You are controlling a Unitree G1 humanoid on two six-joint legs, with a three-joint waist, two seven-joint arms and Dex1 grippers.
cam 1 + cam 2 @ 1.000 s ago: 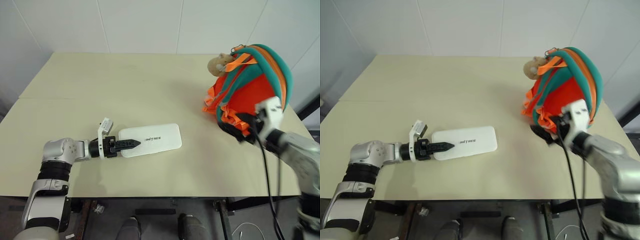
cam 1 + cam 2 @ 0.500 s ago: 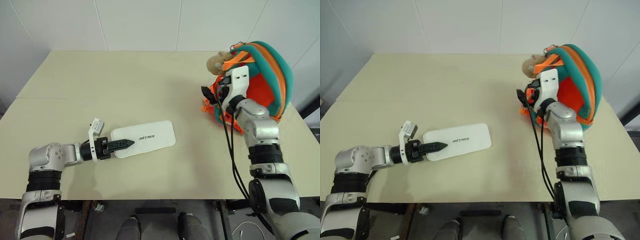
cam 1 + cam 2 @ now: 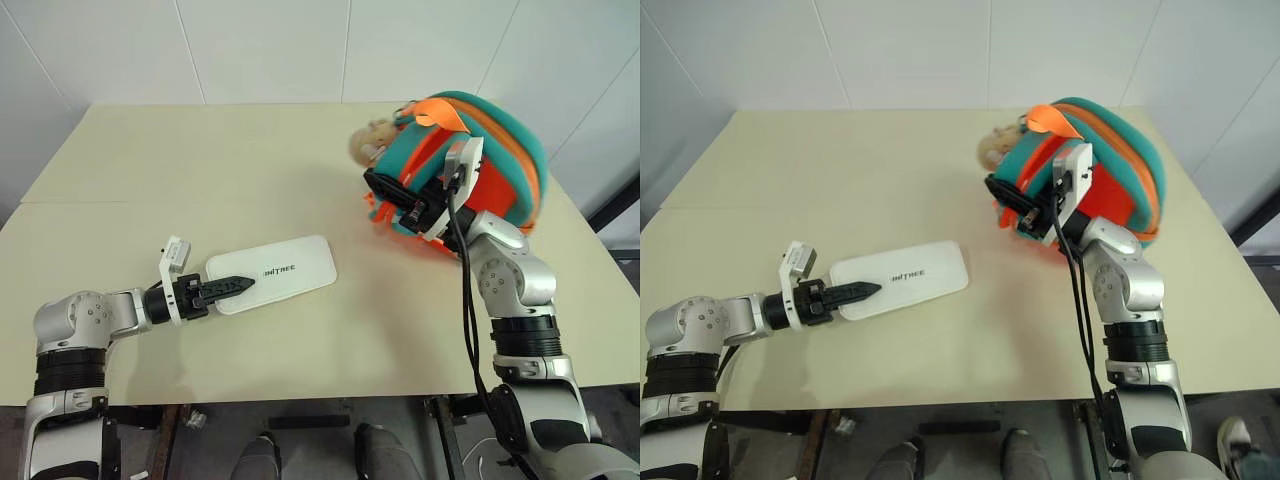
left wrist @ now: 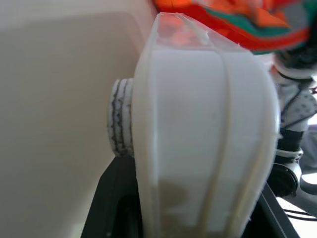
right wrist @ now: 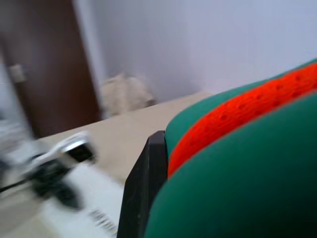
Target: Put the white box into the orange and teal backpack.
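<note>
**White box held at one end, backpack gripped at its edge**

White box [image 3: 272, 273] lies flat on the table [image 3: 200, 180], its near end pinched between the fingers of the left gripper [image 3: 232, 285]; the rest of the case stretches out ahead of those fingers, lettering up. The left wrist view confirms the case wedged between the two black fingers.

Well apart from that hand, off toward the robot's right, the orange and teal backpack [image 3: 490, 150] sits on the table. The right gripper [image 3: 385, 192] is clamped on the teal and orange edging at the bag's near side; the right wrist view shows that fabric pressed against its finger. A tan plush charm [image 3: 368, 140] hangs just beyond this gripper.

No mouth of the bag is visible from here, so I cannot tell whether it is unzipped or what, if anything, is inside. The box is plainly not in it yet.

Risks, as I judge them: the glossy case is held by one short end only, so lifting it could let it droop or slip out. The soft bag may collapse or slide under a push, and loose straps could snag the corners. If the opening is narrow, the long box may jam.
</note>
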